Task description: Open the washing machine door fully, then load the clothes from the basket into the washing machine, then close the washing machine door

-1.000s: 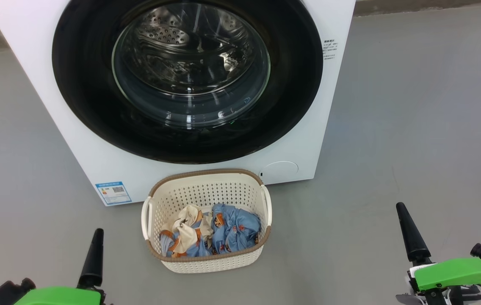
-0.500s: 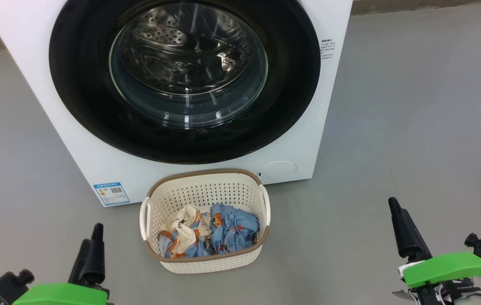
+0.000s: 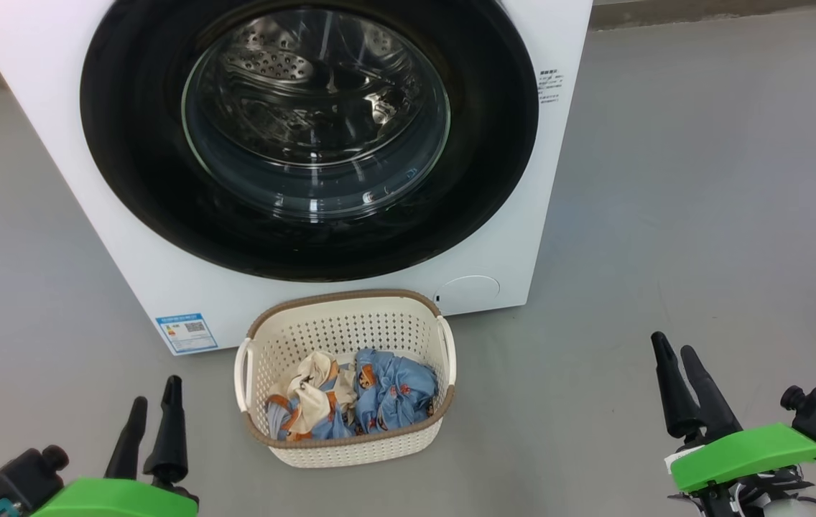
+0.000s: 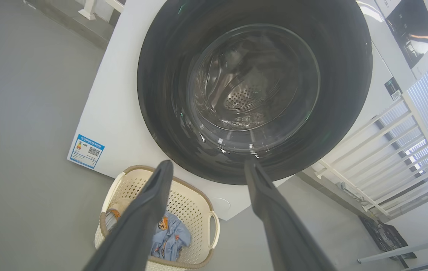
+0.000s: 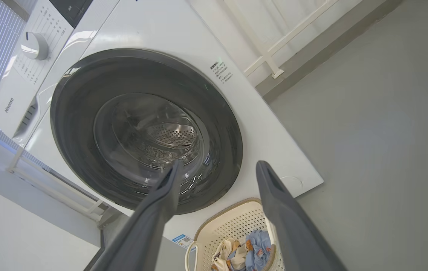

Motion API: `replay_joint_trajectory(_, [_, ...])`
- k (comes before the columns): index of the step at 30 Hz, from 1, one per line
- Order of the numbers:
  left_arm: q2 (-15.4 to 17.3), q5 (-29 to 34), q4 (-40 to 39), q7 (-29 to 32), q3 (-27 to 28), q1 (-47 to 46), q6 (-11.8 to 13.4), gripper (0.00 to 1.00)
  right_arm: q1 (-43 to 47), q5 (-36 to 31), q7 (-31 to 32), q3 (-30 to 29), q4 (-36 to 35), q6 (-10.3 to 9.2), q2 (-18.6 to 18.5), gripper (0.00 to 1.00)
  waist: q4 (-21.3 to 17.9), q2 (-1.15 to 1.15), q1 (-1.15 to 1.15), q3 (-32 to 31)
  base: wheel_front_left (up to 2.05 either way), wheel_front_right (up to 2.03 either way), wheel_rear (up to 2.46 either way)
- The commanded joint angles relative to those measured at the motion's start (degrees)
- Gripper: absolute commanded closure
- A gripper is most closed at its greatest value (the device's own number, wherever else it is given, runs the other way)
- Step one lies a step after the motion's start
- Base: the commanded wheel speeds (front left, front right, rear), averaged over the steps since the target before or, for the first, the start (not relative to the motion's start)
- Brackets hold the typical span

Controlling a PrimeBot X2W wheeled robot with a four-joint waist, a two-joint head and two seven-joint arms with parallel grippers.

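Now the left gripper (image 3: 156,391) and right gripper (image 3: 672,343) have turned slightly, both spread and empty, so opening the shut washing machine door (image 3: 128,143) seems next; the clothes (image 3: 386,388) lie in the basket (image 3: 343,296).

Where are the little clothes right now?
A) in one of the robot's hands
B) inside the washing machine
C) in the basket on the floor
C: the clothes lie bunched in the basket, which sits on the floor in front of the washing machine.
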Motion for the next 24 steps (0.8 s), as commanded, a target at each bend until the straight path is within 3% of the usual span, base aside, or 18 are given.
replay_joint_trajectory(1, [1.76, 2.20, -1.84, -0.74, 1.10, -3.10, -0.42, 0.00, -2.77, -1.91, -0.78, 1.47, -1.74, 0.41, -0.89, 0.00, -0.03, 0.00, 0.00, -0.05, 0.00, 0.00, 0.00])
replay_joint_trajectory(24, [2.68, 23.45, -2.61, -4.48, 1.06, -3.02, -0.51, 0.00, -3.80, -20.99, -4.46, 2.32, -1.06, 0.51, -1.21, 0.00, -0.44, 0.00, 0.00, -0.27, 0.00, 0.00, 0.00])
